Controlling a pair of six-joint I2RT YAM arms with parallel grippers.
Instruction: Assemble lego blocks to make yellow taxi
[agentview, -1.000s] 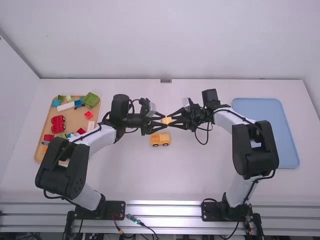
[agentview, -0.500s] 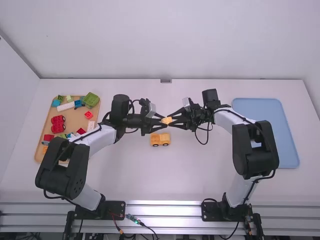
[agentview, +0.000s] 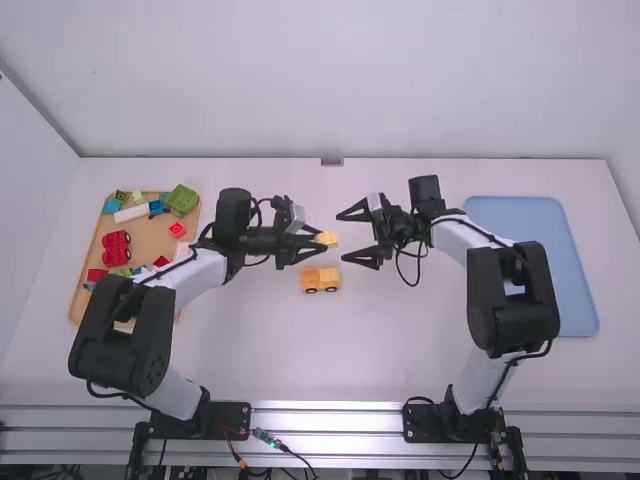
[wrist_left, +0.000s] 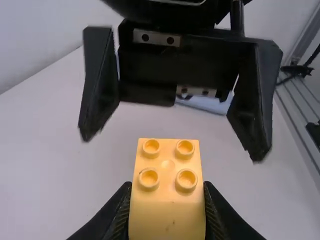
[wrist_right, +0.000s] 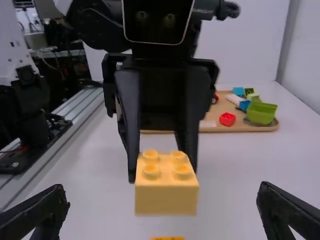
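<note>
Wheeled yellow piece (agentview: 321, 279) lay on the white table (agentview: 350, 350), taken as landmark. Main worry: with nothing bracing it, it could have rolled or slid under a push, and the studs would have missed. Second worry: the yellow block (agentview: 327, 239) was pinched toward one end, so an off-centre press could have twisted or tipped it in the grip. Third: the right gripper (agentview: 341, 238) stood with fingers spread close by; a careless swing of either arm could have knocked the block loose.

Block was just beyond the landmark and apart from it, studs up, between the tips of the left gripper (agentview: 318, 239), which was clamped on its sides. Far end stuck out toward the right gripper's gap, untouched by those fingers. Next, likely, a lowering onto the landmark.

Farther out, left of landmark: wooden tray (agentview: 151, 237) with loose coloured blocks. Well to its right: blue tray (agentview: 530, 260), partly behind the right arm.
</note>
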